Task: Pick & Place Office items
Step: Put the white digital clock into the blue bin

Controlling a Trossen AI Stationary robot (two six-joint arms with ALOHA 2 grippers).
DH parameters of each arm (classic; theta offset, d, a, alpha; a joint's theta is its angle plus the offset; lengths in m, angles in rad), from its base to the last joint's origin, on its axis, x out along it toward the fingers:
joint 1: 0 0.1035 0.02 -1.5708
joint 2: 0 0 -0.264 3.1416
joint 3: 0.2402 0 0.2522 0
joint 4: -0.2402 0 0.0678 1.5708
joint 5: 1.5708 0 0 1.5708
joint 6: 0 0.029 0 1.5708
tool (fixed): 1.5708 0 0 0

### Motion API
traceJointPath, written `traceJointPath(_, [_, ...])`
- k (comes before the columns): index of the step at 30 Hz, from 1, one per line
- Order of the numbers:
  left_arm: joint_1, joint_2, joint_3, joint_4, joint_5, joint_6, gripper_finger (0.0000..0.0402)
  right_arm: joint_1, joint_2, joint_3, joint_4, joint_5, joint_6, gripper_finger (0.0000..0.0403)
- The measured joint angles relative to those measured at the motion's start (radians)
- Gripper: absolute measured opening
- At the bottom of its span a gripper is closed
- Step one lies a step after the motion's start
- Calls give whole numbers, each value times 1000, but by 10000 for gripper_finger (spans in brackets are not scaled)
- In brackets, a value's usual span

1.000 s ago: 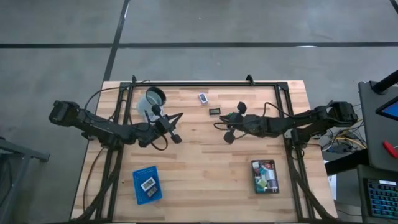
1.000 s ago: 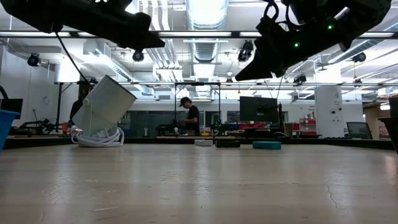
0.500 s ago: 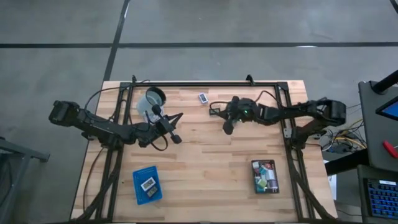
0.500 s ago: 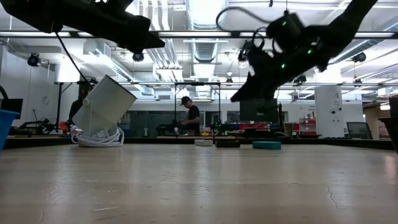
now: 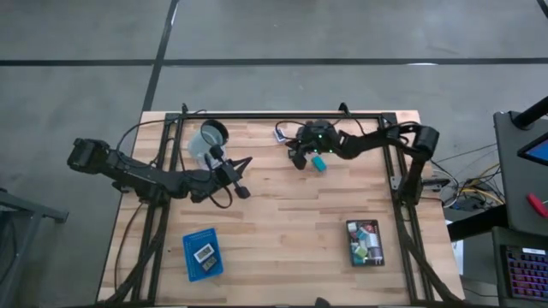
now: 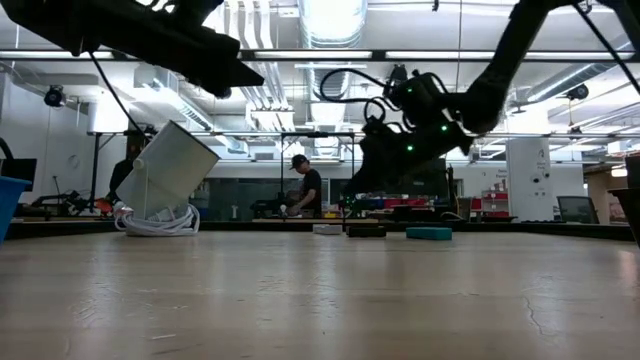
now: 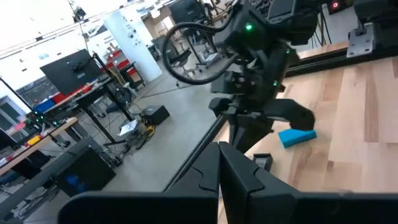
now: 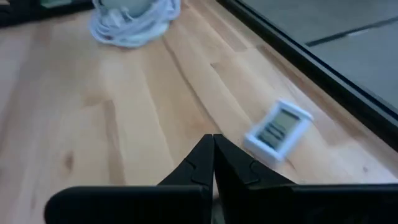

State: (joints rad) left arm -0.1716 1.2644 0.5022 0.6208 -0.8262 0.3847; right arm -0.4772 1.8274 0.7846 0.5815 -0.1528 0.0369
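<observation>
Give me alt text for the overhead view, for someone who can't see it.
Seen from above, the right gripper, shut, reaches to the wooden table's far edge beside a teal block and a white item. The left gripper, shut, waits near a white lamp-like fixture. A blue tray and a black tray hold more items.

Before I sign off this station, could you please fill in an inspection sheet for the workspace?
Surface: wooden table, pale planks, dark rail along the far edge.
Job's things: teal block and white labelled rectangle loose at the far edge; more pieces in the black tray and blue tray.
Clutter: white lamp-like fixture, tilted.
Grippers: left gripper shut, mid-table; right gripper shut, near the teal block, holding nothing.
Cables: white cable coil at the fixture.
Surroundings: a person in the room behind.
</observation>
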Motion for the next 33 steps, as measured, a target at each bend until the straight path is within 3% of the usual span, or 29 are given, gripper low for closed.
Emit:
traceJointPath(8, [0, 0, 0, -40, 0, -57, 5, -94, 22, 69, -81, -17, -11, 8])
traceJointPath(13, [-1, 0, 0, -50, 0, -67, 5, -164, 39, 98, -82, -149, 14, 8])
traceJointPath(16, [-1, 0, 0, -53, -1, -67, 5, -189, 70, 118, -84, -162, 32, 8])
traceJointPath(23, [-1, 0, 0, -54, -3, -64, 5, -192, 199, 217, -76, -184, -78, 8])
traceJointPath(25, [0, 0, 0, -54, -3, -64, 5, -194, 232, 254, -78, -238, -102, 8])
traceJointPath(29, [0, 0, 0, -58, -3, -56, 5, -197, 263, 344, -105, -286, 11, 8])
traceJointPath(33, [0, 0, 0, -61, -3, -52, 5, -209, 287, 416, -254, -286, 10, 8])
